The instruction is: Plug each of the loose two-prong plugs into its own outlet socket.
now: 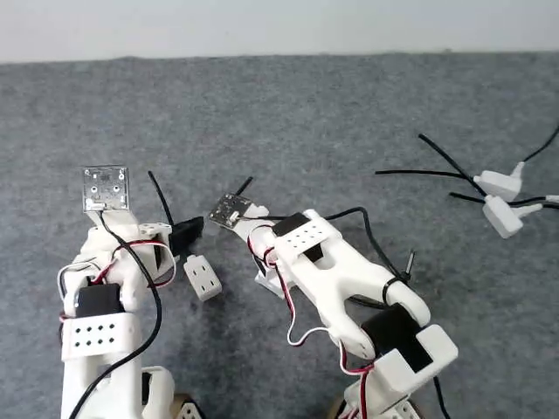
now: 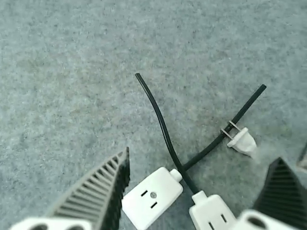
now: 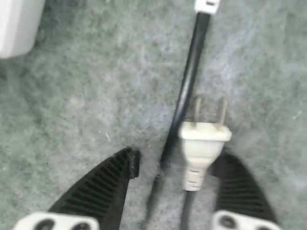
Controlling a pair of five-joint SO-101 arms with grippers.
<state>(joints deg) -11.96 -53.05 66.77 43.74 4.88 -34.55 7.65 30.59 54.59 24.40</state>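
In the left wrist view my left gripper (image 2: 201, 160) is open over the grey carpet. Two white outlet sockets (image 2: 151, 196) (image 2: 211, 211) on black cords lie between its fingers. A white two-prong plug (image 2: 242, 141) lies a little beyond them. In the right wrist view my right gripper (image 3: 178, 158) is open, and a white two-prong plug (image 3: 204, 139) lies flat between its fingers, close to one finger, prongs pointing away. A black cord (image 3: 189, 91) runs beside it. From above, one white socket (image 1: 203, 278) lies between the two arms.
Two more white cord ends (image 1: 498, 183) (image 1: 504, 216) with black cords lie at the far right of the carpet. Another white body (image 3: 17, 24) sits at the edge of the right wrist view. The far carpet (image 1: 306, 113) is bare.
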